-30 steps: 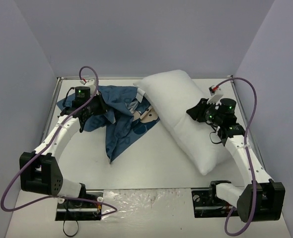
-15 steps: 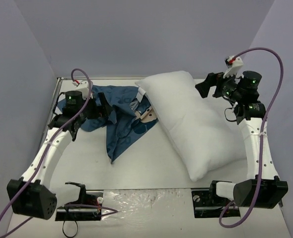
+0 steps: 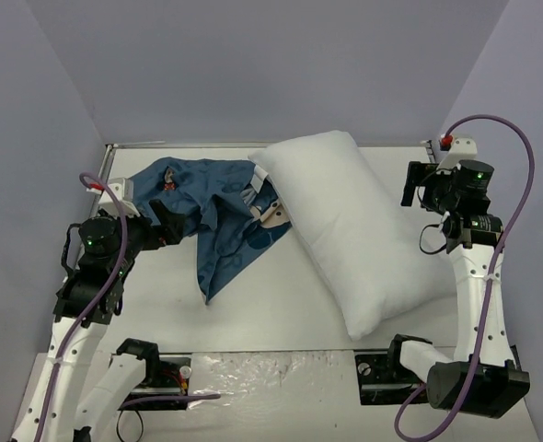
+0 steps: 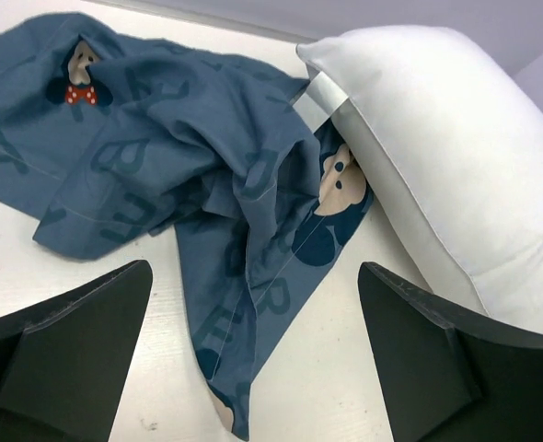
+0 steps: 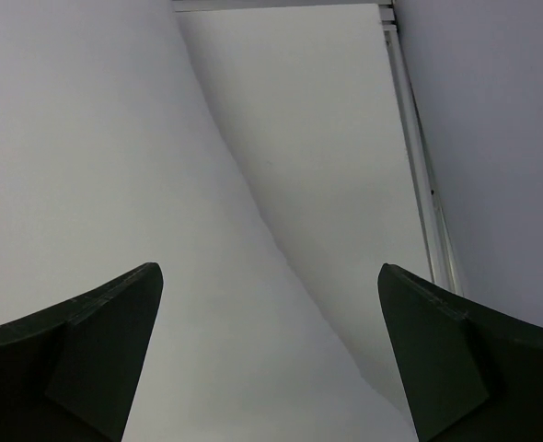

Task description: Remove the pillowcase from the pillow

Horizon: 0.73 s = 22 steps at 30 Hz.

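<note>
The dark teal pillowcase (image 3: pixel 212 207) lies crumpled and flat on the table at the back left, fully off the pillow; one corner is tucked under the pillow's left edge. The plump white pillow (image 3: pixel 354 221) lies diagonally at centre right. My left gripper (image 3: pixel 166 224) hovers open by the pillowcase's left edge and holds nothing. In the left wrist view the pillowcase (image 4: pixel 189 157) and pillow (image 4: pixel 446 157) lie beyond the wide jaws of the left gripper (image 4: pixel 254 265). My right gripper (image 3: pixel 419 184) is raised to the right of the pillow, open and empty. Its wrist view shows the pillow (image 5: pixel 97 166) below the right gripper (image 5: pixel 270 267).
Lavender walls enclose the white table (image 3: pixel 281 295) on three sides, with a metal rail (image 5: pixel 428 203) along its right edge. A clear plastic sheet (image 3: pixel 253 368) lies between the two arm bases at the near edge.
Both grippers opened. The left one let go of the pillowcase and drew back toward the near left. The right one lifted off the pillow to the right. The pillow settled flatter.
</note>
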Available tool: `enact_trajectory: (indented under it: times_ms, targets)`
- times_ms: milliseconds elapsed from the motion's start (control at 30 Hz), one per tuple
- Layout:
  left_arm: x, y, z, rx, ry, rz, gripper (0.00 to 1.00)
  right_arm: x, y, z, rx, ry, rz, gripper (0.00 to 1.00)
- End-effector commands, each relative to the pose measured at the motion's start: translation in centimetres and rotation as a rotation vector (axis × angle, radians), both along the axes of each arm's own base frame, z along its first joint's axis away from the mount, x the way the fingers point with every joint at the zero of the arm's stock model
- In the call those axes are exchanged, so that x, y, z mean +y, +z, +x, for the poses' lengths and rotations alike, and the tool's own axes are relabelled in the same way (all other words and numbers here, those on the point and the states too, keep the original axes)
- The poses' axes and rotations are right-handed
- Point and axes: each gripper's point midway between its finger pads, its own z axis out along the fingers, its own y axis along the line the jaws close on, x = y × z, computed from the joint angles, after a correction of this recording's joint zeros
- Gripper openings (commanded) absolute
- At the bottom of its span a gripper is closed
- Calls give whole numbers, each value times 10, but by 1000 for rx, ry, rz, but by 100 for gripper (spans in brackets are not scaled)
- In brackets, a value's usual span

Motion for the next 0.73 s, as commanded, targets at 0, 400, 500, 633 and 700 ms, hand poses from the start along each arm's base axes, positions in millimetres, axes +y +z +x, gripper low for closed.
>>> enact_trajectory:
  times_ms: [0, 400, 500, 633, 700]
  targets:
    - [1, -10, 0, 53, 23, -20, 94, -23, -2, -12, 3, -133, -56, 100]
    - [5, -9, -15, 64, 22, -2, 94, -9, 10, -15, -36, -51, -45, 100]
    - [7, -9, -20, 57, 27, 0, 94, -6, 15, -15, -51, -39, -40, 100]
    - [8, -10, -24, 57, 29, -1, 94, 6, 21, -17, -71, 44, -46, 100]
    - [8, -10, -26, 57, 27, 2, 94, 7, 25, -19, -87, 44, -45, 100]
